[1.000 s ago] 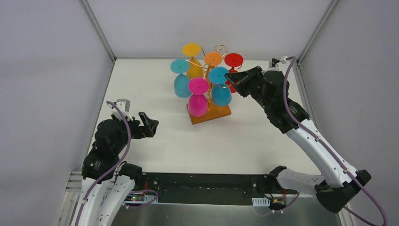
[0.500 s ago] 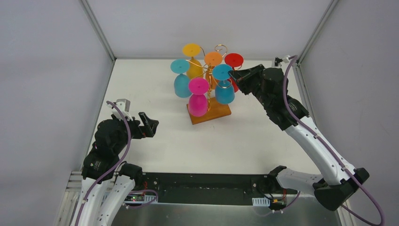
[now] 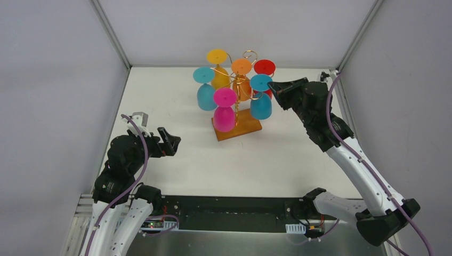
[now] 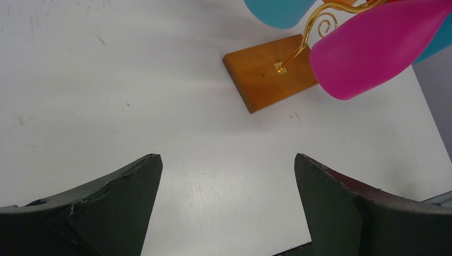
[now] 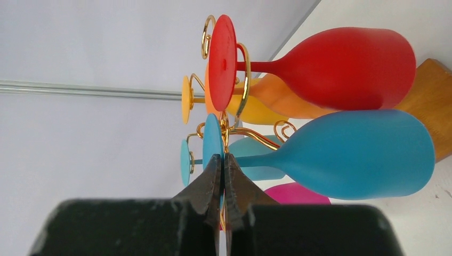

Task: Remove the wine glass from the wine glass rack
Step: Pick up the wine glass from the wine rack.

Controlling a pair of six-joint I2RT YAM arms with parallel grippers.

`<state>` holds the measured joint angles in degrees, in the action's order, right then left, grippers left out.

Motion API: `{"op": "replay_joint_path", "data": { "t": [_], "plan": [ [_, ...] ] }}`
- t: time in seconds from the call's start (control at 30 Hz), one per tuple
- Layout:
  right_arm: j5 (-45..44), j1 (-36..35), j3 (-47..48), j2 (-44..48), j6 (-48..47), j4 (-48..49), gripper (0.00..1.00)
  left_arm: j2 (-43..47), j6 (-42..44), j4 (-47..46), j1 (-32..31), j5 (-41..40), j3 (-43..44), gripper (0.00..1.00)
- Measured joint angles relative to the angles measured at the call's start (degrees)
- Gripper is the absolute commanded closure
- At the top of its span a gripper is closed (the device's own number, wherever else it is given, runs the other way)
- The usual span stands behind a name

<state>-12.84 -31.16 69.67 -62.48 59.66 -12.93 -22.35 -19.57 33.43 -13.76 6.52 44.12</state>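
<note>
Since a second ago the right gripper [image 3: 272,85] has drawn away to the right, and the right-hand blue wine glass [image 3: 261,108] has gone with it, so that its foot now lies just beside the red glass [image 3: 264,68] rather than near the pink glass [image 3: 224,117]. The left arm has not moved in that time. In the right wrist view the right gripper [image 5: 222,160] has its fingers pressed together at the edge of the thin round foot of the right-hand blue wine glass [image 5: 352,154], apparently pinching that rim, though the contact itself is partly hidden behind the fingertips. The glass hangs bowl down at the right side of the wine glass rack [image 3: 241,128], its foot close against a gold scroll arm; whether it has cleared that arm cannot be told from these views. The left gripper [image 3: 169,140] hovers well above the white table [image 3: 213,165], well apart from the rack, fingers spread wide with nothing between them, as the left wrist view [image 4: 226,160] confirms. The rack stands at the far middle of the table on its brown wooden base [image 4: 269,72] and also carries the pink glass, the left-hand blue glass [image 3: 205,97], the yellow glass [image 3: 217,56], the orange glass [image 3: 241,66] and the red glass, all hung upside down by their feet.
</note>
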Motion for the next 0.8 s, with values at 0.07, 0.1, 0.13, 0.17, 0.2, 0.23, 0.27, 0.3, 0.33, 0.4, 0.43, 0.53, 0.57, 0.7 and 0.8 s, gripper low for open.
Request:
{"op": "replay_joint_path", "data": {
  "t": [0.07, 0.1, 0.13, 0.17, 0.2, 0.23, 0.27, 0.3, 0.33, 0.4, 0.43, 0.53, 0.57, 0.7, 0.8],
  "plan": [
    [0.0, 0.17, -1.68, 1.84, 0.31, 0.17, 1.0, -0.09, -0.24, 0.0, 0.0, 0.74, 0.0, 0.0],
    [-0.02, 0.24, -2.4, 2.78, 0.37, 0.17, 1.0, -0.2, -0.37, 0.0, 0.0, 0.96, 0.0, 0.01],
    [0.0, 0.28, -3.08, 3.82, 0.39, 0.17, 1.0, -0.31, -0.48, 0.02, 0.0, 1.16, 0.0, 0.0],
    [0.0, 0.33, -3.61, 4.85, 0.39, 0.13, 1.0, -0.44, -0.59, 0.0, 0.0, 1.73, 0.0, 0.0],
    [0.02, 0.33, -3.93, 5.73, 0.39, 0.09, 1.0, -0.59, -0.63, 0.0, 0.0, 2.43, 0.0, 0.0],
    [0.02, 0.33, -4.31, 6.75, 0.37, 0.0, 1.0, -0.7, -0.66, 0.0, 0.0, 3.28, -0.02, 0.0],
    [0.02, 0.33, -4.7, 7.82, 0.37, -0.04, 1.0, -0.76, -0.76, -0.04, 0.0, 4.0, 0.0, 0.0],
    [0.04, 0.33, -5.18, 9.03, 0.37, -0.15, 1.0, -0.85, -0.96, -0.13, 0.0, 4.9, 0.0, 0.0],
    [0.09, 0.33, -5.79, 10.21, 0.35, -0.15, 1.0, -0.92, -1.2, -0.15, 0.0, 5.62, 0.0, 0.0],
    [0.2, 0.33, -7.08, 12.79, 0.33, -0.57, 1.0, -1.07, -2.14, -0.17, 0.0, 7.37, 0.0, 0.0],
    [0.26, 0.33, -7.63, 13.86, 0.31, -0.79, 1.0, -1.2, -2.49, -0.17, 0.0, 8.28, 0.0, 0.0],
    [1.03, 0.33, -9.25, 17.62, -0.22, -1.57, 1.0, -2.12, -4.55, -0.17, 0.0, 11.67, 0.04, 0.01],
    [1.64, 0.33, -9.55, 18.64, -0.55, -1.88, 1.0, -2.67, -5.51, -0.17, 0.0, 13.03, 0.13, 0.01],
    [4.79, 0.33, -10.47, 21.53, -2.21, -2.97, 1.0, -5.38, -10.51, -0.85, 0.0, 19.19, 0.68, 0.01],
    [7.82, 0.33, -12.22, 23.71, -4.13, -4.07, 1.0, -5.86, -15.19, -1.51, 0.0, 23.1, 0.68, 0.0]
  ]
}}
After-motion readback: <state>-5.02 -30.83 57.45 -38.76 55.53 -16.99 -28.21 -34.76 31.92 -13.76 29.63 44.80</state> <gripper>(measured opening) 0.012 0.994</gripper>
